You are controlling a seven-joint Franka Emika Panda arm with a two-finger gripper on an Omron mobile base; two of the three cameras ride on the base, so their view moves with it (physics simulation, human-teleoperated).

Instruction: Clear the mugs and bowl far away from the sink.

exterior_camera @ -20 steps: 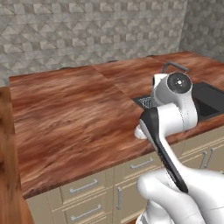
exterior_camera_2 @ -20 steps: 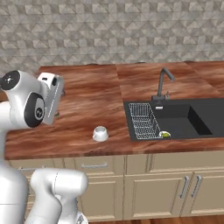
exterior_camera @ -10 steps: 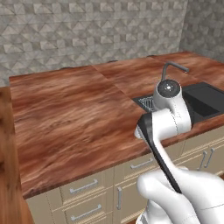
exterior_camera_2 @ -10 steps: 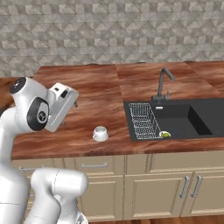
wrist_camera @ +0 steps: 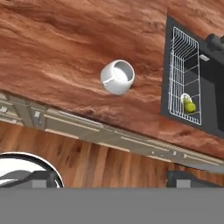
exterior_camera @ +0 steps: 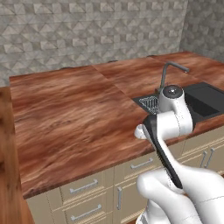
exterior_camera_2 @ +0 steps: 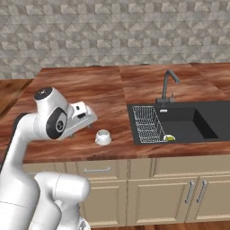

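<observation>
Clearing has barely begun, by the look of it: the squat glossy white mug with a side handle (exterior_camera_2: 103,137) sits on the reddish-brown wooden counter (exterior_camera_2: 90,90) near its front edge, just left of the black rectangular recessed sink (exterior_camera_2: 188,123), so it is not yet far from the basin. In the hand view the same mug (wrist_camera: 117,77) reads as resting on its side, opening toward the camera, though that could be the camera angle. The maroon mug and the red bowl are not picked out in these pictures, so their status can't be judged.

The two-finger gripper (wrist_camera: 112,177) hangs above and in front of the counter's front edge, jaws spread wide, nothing between them, well short of the mug. The arm's hand (exterior_camera_2: 81,116) is just left of the mug in the right base view.

Around: a white wire grid rack (wrist_camera: 185,81) lies in the sink's left part with a small yellow-green round item (wrist_camera: 189,105) at its near end, and a slim grey faucet (exterior_camera_2: 167,85) stands at the sink's back edge. Cream cabinet drawers (exterior_camera_2: 96,168) run below. Nothing blocks the path to the mug; a broad stretch of counter lies to the left, toward its far left edge.
</observation>
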